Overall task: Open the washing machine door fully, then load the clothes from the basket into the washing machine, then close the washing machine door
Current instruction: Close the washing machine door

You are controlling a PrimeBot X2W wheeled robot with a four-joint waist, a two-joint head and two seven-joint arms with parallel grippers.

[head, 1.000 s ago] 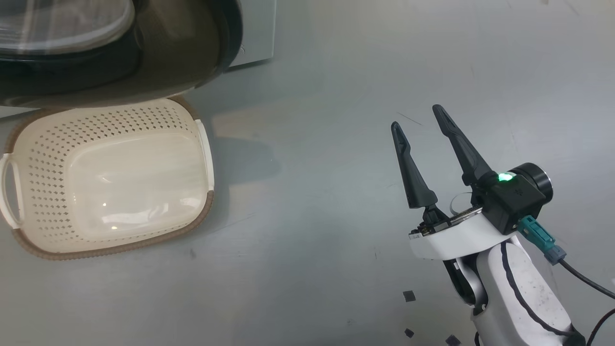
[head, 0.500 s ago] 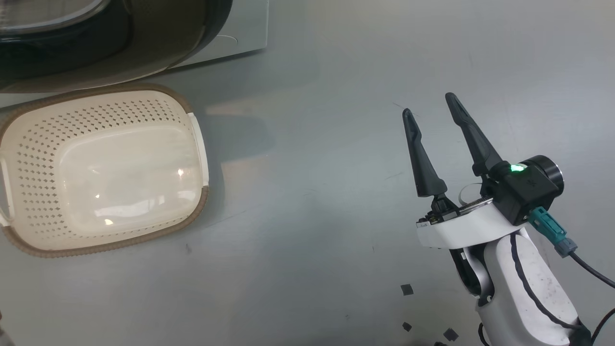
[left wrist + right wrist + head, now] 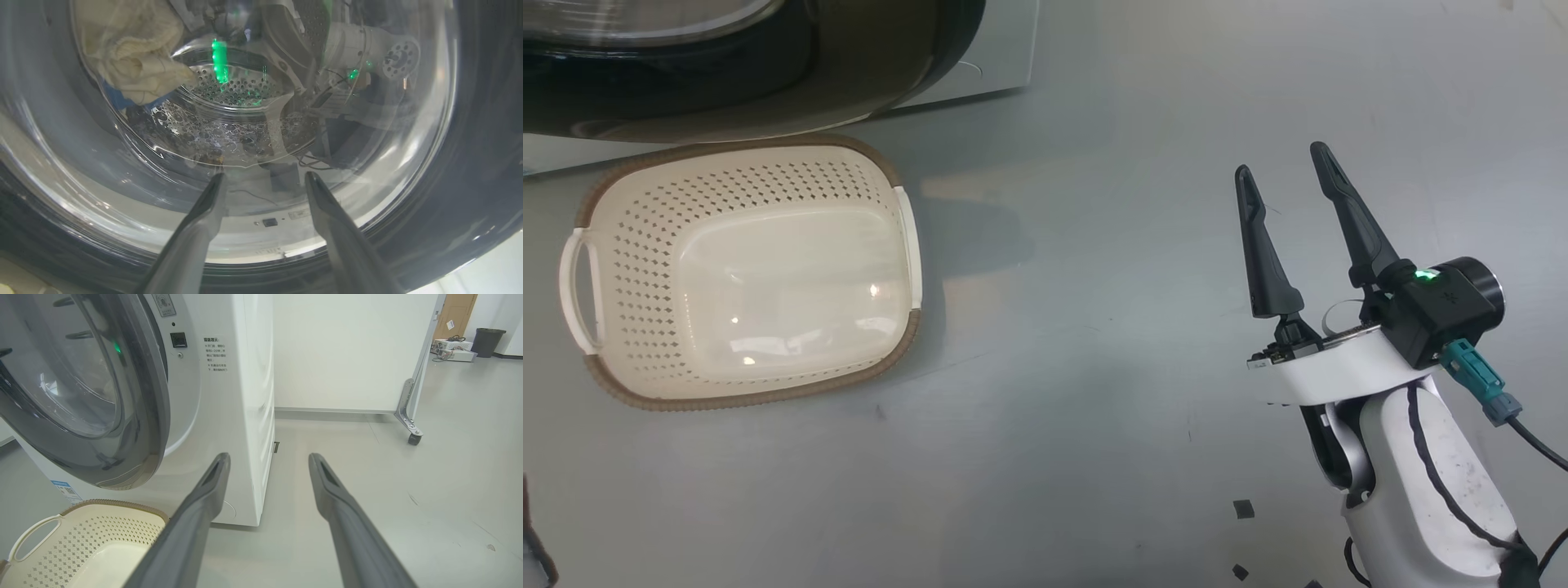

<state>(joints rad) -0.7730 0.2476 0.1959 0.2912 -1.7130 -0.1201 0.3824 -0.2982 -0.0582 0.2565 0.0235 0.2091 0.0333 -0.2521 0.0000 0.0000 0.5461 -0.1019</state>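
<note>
The cream basket point(image 3: 629, 245) sits on the floor with nothing in it, just in front of the washing machine door point(image 3: 727, 98). Through the door's glass point(image 3: 408, 163) I see the pale yellow clothes point(image 3: 130, 53) with a bit of blue lying in the steel drum point(image 3: 237, 85). My left gripper point(image 3: 264, 175) is open close to that glass, with nothing between its fingers. My right gripper point(image 3: 1281, 161) hangs open and empty over bare floor, well right of the basket. From it I see the washing machine point(image 3: 241, 396), the door point(image 3: 81, 396) and the basket point(image 3: 81, 539).
Grey floor stretches right of the machine. A white panel on a castor bracket point(image 3: 408, 416) stands at the back right, with a dark bin point(image 3: 488, 341) beyond it. Small dark scraps point(image 3: 1241, 509) lie on the floor near my right arm.
The whole head picture has shifted, so the camera moved; basket and door keep their places relative to each other. My right gripper stays open and has risen slightly in the picture.
</note>
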